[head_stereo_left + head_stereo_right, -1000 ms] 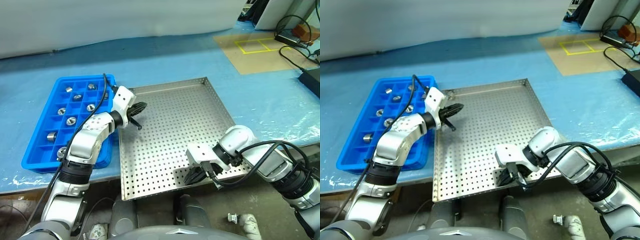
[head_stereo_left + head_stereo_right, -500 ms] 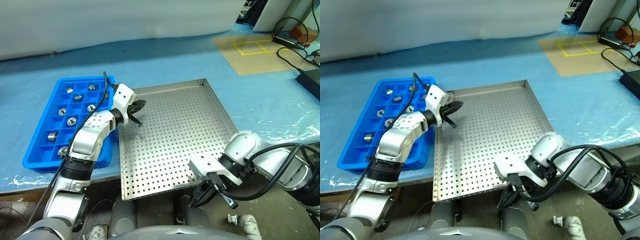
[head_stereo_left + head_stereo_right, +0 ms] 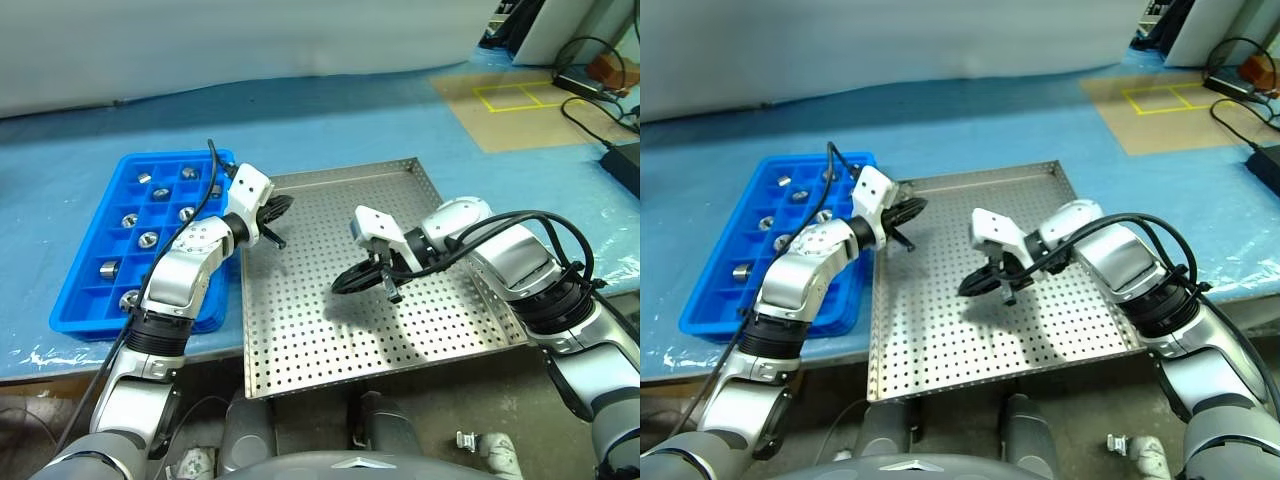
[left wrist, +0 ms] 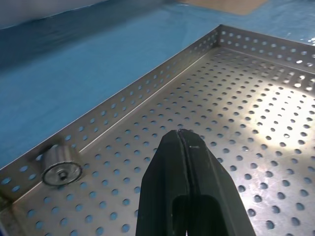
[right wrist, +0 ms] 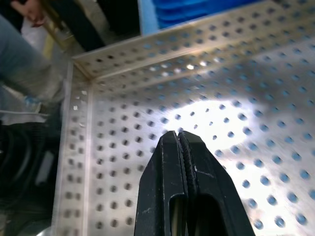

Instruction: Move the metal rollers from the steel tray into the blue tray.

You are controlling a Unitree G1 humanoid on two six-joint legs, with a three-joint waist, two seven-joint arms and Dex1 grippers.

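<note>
The steel tray point(image 3: 340, 172) lies in the middle, with the blue tray point(image 3: 75, 300) to its left. Several metal rollers point(image 3: 147, 239) sit in the blue tray's compartments. One roller point(image 4: 61, 164) lies on its side against the rim in the steel tray's far left corner. My left gripper point(image 3: 280, 207) is shut and empty, hovering just short of that corner, with its fingertips point(image 4: 181, 133) a little way from the roller. My right gripper point(image 3: 340, 287) is shut and empty above the middle of the steel tray, pointing left and down.
A blue sheet point(image 3: 330, 110) covers the table. At the far right lie a brown board with a yellow taped square point(image 3: 510, 95), cables and a black box point(image 3: 620, 155). The steel tray's near edge overhangs the table front.
My right arm dropped below the tray's near edge, then swung up and forward to the tray's middle. The left gripper has hardly moved.
</note>
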